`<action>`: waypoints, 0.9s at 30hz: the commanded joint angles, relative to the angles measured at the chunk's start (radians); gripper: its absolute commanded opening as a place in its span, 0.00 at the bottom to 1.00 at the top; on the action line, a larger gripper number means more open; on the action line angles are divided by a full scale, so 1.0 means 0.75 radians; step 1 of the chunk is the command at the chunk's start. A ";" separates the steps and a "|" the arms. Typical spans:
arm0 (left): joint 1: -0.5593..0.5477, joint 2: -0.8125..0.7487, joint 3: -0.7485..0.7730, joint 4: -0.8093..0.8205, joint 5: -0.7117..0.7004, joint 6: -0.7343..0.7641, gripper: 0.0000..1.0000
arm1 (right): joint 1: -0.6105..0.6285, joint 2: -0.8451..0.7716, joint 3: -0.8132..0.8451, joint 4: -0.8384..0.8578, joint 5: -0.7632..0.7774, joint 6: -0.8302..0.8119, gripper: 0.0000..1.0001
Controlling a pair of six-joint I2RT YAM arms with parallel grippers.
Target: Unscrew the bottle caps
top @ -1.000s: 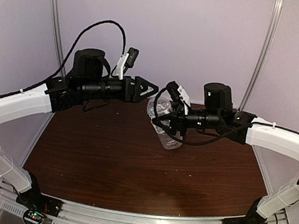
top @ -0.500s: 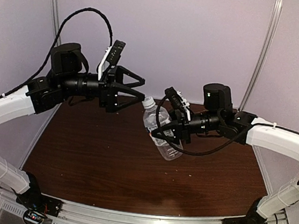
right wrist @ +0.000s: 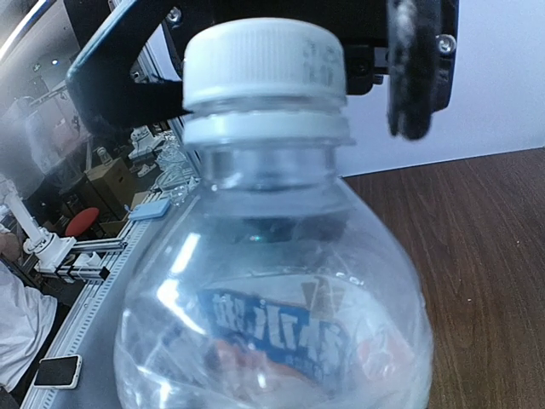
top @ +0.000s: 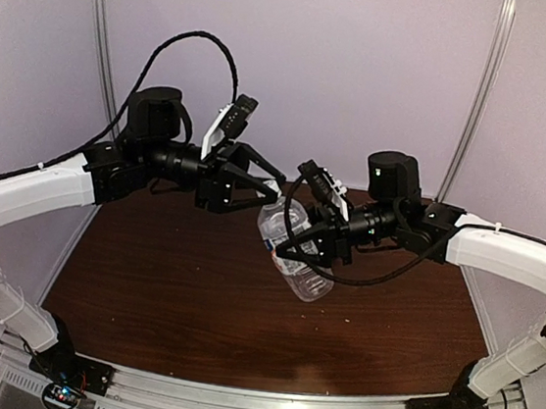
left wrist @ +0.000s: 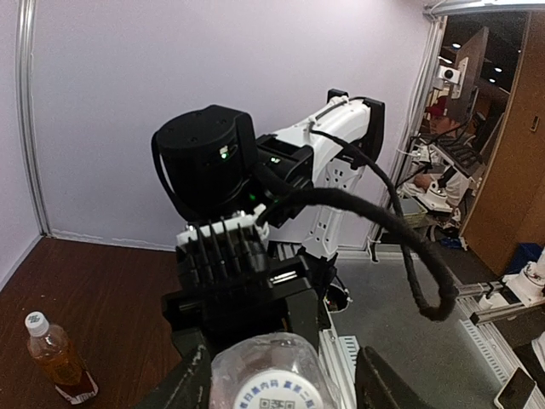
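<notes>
**Clear bottle** [top: 292, 251]: held off the table [top: 175, 282], body clamped in the right claw [top: 296, 245]. Long axis tilted, neck pointing up toward the left arm.

**Cap** [right wrist: 264, 60]: screwed on, sitting between the spread fingers of the left claw [top: 277, 189]. That claw meets it end-on and is not closed on it.

**Left arm:** raised, reaching across nearly level.

**Amber bottle** [left wrist: 55, 358]: upright on the table, capped, well apart.
</notes>
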 commanded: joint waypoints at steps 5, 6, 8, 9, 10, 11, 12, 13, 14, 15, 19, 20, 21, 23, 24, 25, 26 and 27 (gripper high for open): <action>0.010 0.028 0.034 0.142 0.103 -0.070 0.41 | 0.010 0.017 0.035 0.047 -0.039 0.018 0.42; 0.010 0.029 0.031 0.147 0.104 -0.074 0.38 | 0.010 0.017 0.034 0.046 -0.037 0.018 0.43; 0.010 0.030 0.025 0.152 0.104 -0.080 0.32 | 0.010 0.017 0.033 0.044 -0.033 0.015 0.43; 0.010 0.031 0.021 0.156 0.103 -0.084 0.30 | 0.010 0.015 0.033 0.041 -0.028 0.013 0.42; 0.010 0.032 0.018 0.159 0.104 -0.089 0.28 | 0.010 0.015 0.033 0.041 -0.025 0.012 0.42; 0.010 0.030 0.012 0.164 0.104 -0.093 0.26 | 0.010 0.013 0.031 0.039 -0.019 0.011 0.42; 0.010 0.030 0.006 0.170 0.100 -0.100 0.25 | 0.010 0.011 0.031 0.039 -0.011 0.010 0.42; 0.010 0.027 0.000 0.178 0.095 -0.108 0.23 | 0.010 0.010 0.031 0.037 0.002 0.011 0.42; 0.010 0.024 -0.006 0.185 0.086 -0.117 0.21 | 0.009 0.007 0.032 0.034 0.022 0.010 0.42; 0.010 0.021 -0.010 0.192 0.074 -0.128 0.19 | 0.010 0.005 0.034 0.028 0.051 0.010 0.42; 0.010 0.001 -0.031 0.196 -0.040 -0.182 0.07 | 0.010 -0.011 0.046 -0.020 0.241 -0.009 0.42; 0.009 -0.004 -0.033 0.184 -0.095 -0.208 0.04 | 0.008 -0.013 0.050 -0.030 0.292 -0.012 0.42; 0.008 -0.007 -0.029 0.168 -0.152 -0.225 0.03 | 0.008 -0.012 0.055 -0.041 0.340 -0.015 0.42; 0.005 -0.012 -0.004 0.118 -0.309 -0.268 0.01 | 0.008 -0.008 0.071 -0.067 0.443 -0.018 0.42; 0.000 -0.014 0.013 0.074 -0.402 -0.293 0.00 | 0.008 -0.005 0.078 -0.080 0.493 -0.017 0.42; -0.008 -0.016 0.031 0.024 -0.522 -0.327 0.00 | 0.008 -0.002 0.086 -0.089 0.545 -0.016 0.42; -0.016 -0.019 0.046 -0.019 -0.637 -0.369 0.01 | 0.008 -0.001 0.091 -0.092 0.588 -0.016 0.42; -0.028 -0.024 0.055 -0.066 -0.799 -0.422 0.04 | 0.008 0.000 0.092 -0.096 0.630 -0.016 0.42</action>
